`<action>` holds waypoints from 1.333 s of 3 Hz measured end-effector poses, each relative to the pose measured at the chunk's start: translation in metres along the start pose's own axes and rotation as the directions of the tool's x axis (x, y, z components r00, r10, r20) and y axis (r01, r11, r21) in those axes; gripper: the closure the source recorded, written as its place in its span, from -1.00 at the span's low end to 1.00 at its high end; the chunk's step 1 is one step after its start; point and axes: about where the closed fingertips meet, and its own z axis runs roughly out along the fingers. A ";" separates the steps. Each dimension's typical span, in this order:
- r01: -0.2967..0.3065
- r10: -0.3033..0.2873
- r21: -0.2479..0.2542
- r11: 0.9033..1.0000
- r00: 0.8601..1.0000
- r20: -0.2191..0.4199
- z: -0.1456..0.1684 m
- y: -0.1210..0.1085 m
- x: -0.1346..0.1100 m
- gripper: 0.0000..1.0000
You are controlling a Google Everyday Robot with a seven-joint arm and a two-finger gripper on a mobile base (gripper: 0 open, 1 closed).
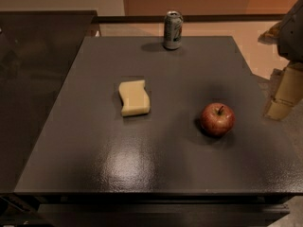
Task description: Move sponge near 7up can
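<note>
The sponge [134,97], a pale yellow foam block with wavy sides, lies flat on the dark table [142,164], left of the middle. The 7up can [173,30], silver and green, stands upright at the table's far edge, some way beyond the sponge and a little to its right. My gripper [284,96] hangs at the right edge of the view, beyond the table's right side, with its tan fingers [286,91] pointing down. It is far from the sponge and holds nothing that I can see.
A red apple [217,119] sits on the table's right half, between the gripper and the sponge. A dark glass surface [38,79] adjoins the table on the left. Pale floor lies behind and to the right.
</note>
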 end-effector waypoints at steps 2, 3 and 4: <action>-0.004 0.004 0.003 1.000 0.999 0.052 0.003 -0.004 -0.016 -1.00; -0.008 0.010 -0.019 1.000 0.993 0.115 0.012 -0.005 -0.041 -1.00; -0.030 0.039 -0.051 0.998 0.985 0.171 0.028 -0.001 -0.068 -1.00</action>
